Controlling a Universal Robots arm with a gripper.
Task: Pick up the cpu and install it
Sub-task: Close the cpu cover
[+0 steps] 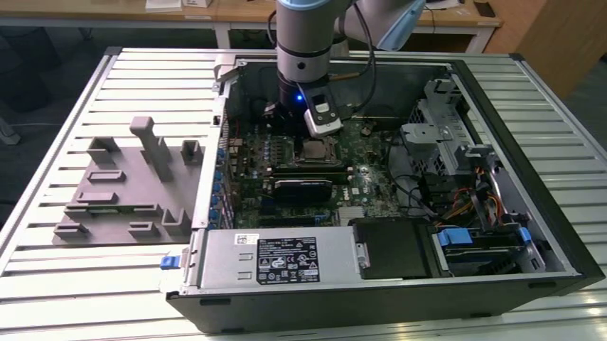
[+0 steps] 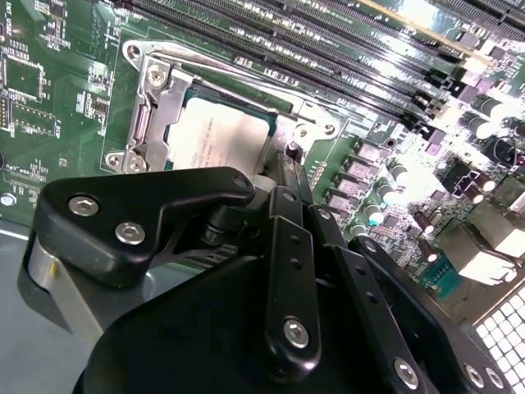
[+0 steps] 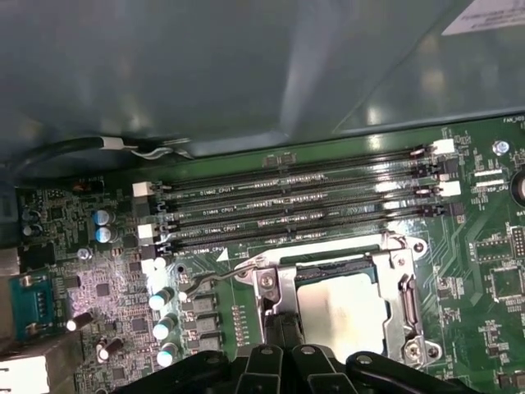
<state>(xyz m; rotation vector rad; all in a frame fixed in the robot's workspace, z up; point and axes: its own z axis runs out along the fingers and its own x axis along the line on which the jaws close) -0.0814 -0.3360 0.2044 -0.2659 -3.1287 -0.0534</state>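
Since the cpu (image 2: 217,139) lies flat inside its socket frame (image 2: 156,107) on the motherboard (image 2: 49,90), the install step looks nearly finished.
The gripper (image 2: 289,160) hangs at the socket frame's edge, fingertips pinched together on nothing; moving off, I judge, calls for a straight lift that leaves the cpu undisturbed.

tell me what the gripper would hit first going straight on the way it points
Probably the metal socket frame right beside the cpu; the gripper points at that edge, though depth is unclear.
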